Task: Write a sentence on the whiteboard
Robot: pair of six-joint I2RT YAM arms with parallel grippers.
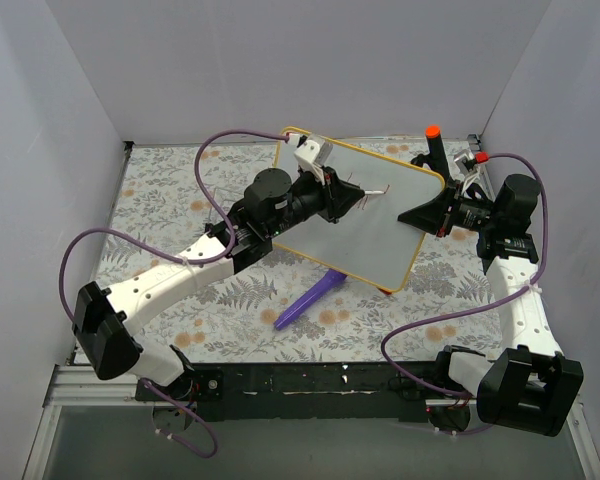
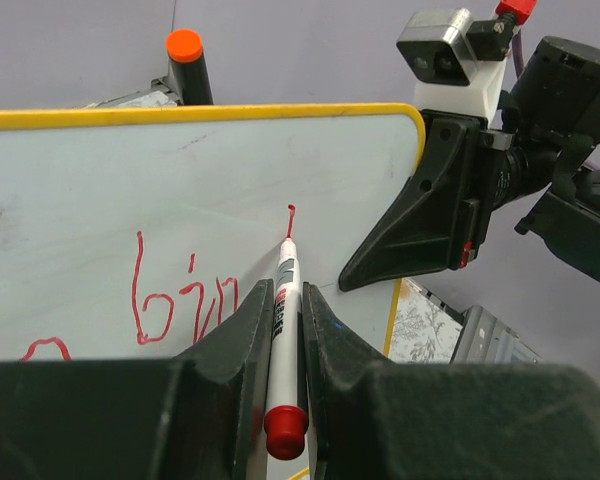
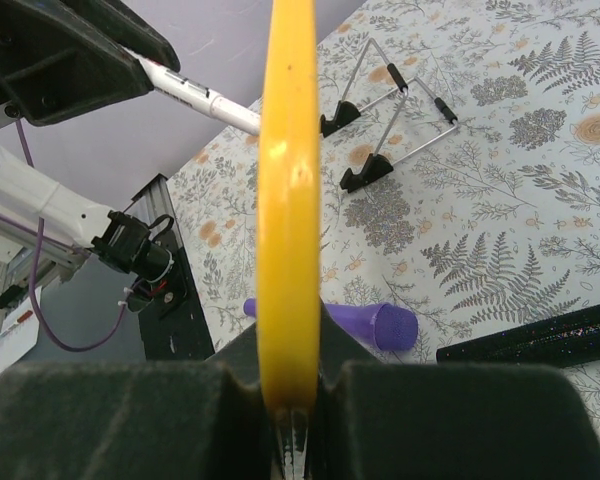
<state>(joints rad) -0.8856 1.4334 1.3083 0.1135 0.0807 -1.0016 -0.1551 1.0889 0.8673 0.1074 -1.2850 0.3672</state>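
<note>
Red marker point(image 2: 283, 335) is seen pinched between the closed fingers of the left gripper point(image 2: 285, 300), its tip set on the whiteboard point(image 2: 100, 170) at the foot of a short stroke just right of the sentence point(image 2: 138, 290), which reads roughly "bin". The board is held tilted above the flowered table point(image 1: 160, 190), its yellow edge clamped in the right gripper point(image 3: 290, 390). For a clean letter, light even pressure is judged necessary, with the board braced steady against the tip

The white links point(image 1: 170, 285) meet black joints point(image 1: 105, 335) (purple cables point(image 1: 242, 131) looping alongside).
</note>
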